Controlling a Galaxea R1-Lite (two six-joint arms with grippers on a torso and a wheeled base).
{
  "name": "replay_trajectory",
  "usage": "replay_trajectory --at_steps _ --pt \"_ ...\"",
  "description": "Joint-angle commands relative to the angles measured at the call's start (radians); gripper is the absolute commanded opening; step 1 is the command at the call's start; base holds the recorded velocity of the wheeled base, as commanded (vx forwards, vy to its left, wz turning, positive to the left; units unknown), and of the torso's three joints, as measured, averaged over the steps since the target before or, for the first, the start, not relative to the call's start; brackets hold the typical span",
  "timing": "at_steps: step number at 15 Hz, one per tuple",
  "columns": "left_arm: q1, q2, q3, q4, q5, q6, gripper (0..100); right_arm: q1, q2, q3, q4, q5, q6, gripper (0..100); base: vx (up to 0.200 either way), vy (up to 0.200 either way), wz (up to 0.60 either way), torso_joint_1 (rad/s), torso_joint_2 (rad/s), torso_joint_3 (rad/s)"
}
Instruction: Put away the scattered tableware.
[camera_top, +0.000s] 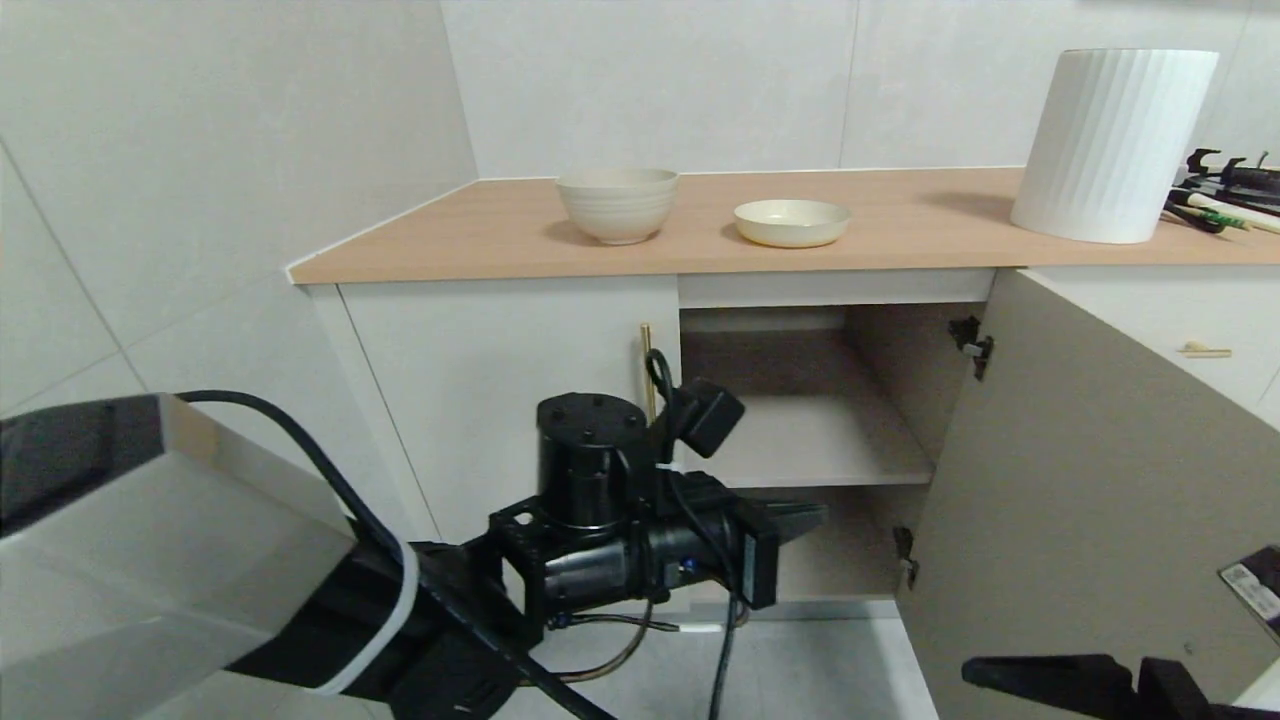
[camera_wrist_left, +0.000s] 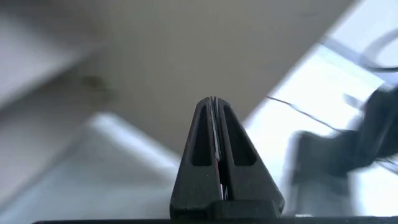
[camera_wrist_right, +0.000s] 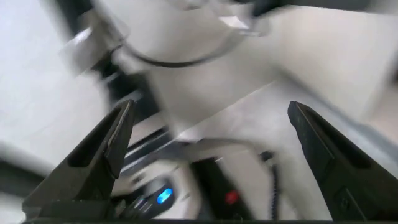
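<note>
1. The bowl (camera_top: 618, 205) and the shallow dish (camera_top: 792, 222) sit side by side, not touching, on the tabletop (camera_top: 450, 245). Both are above the open cabinet (camera_top: 900, 370), and neither is in hand.
2. The left gripper (camera_top: 812, 516) hangs low in front of the cabinet opening, its fingers pressed together on nothing. The right gripper (camera_wrist_right: 209, 112) is low, near the foot of the open door (camera_top: 1100, 480), with its fingers spread wide.
3. From where I stand, the job now looks like fetching the first piece. The left arm would need to part its fingers, draw back, and rise past the tabletop's front edge before coming in over the bowl's rim.
4. A pinch on the rim wall, one finger inside and one outside, seems safest, as the glazed side looks slippery.
5. The door swung out on the right narrows the approach. The shelf (camera_top: 820, 440) splits the cabinet, so I reckon the bowl must go in level, under the top rail.
6. The wall corner lies near the bowl's left side. A tall white ribbed container (camera_top: 1115, 145) stands well off to the right.
</note>
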Motion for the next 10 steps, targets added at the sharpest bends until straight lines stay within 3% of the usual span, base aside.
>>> replay_trajectory --at_steps 1,2,4,5,8,9,10 --pt "0.076 -0.079 0.072 -0.005 0.024 0.050 0 -0.063 0.094 -0.070 -0.001 -0.027 -0.001 100 0.000 0.000 0.00 0.000 0.00 0.000" --pt "0.118 -0.119 0.112 0.001 0.126 0.122 0 -0.083 0.163 -0.140 -0.001 -0.077 -0.001 100 0.000 0.000 0.00 0.000 0.00 0.000" --pt "0.145 -0.168 0.140 0.010 0.313 0.125 0 -0.127 0.258 -0.255 0.000 -0.158 -0.004 100 0.000 0.000 0.00 0.000 0.00 0.000" --pt "0.179 -0.192 0.147 0.010 0.376 0.125 0 -0.138 0.303 -0.330 0.003 -0.224 -0.007 100 0.000 0.000 0.00 0.000 0.00 0.000" --pt "0.279 -0.274 0.158 0.038 0.380 0.124 0 -0.202 0.448 -0.534 0.022 -0.323 -0.077 100 0.000 0.000 0.00 0.000 0.00 0.000" --pt "0.299 -0.306 0.157 0.064 0.379 0.122 0 -0.205 0.471 -0.606 0.080 -0.350 -0.077 100 0.000 0.000 0.00 0.000 0.00 0.000" --pt "0.331 -0.367 0.154 0.130 0.342 0.111 0 -0.202 0.510 -0.762 0.267 -0.445 -0.087 100 0.000 0.000 0.00 0.000 0.00 0.000"
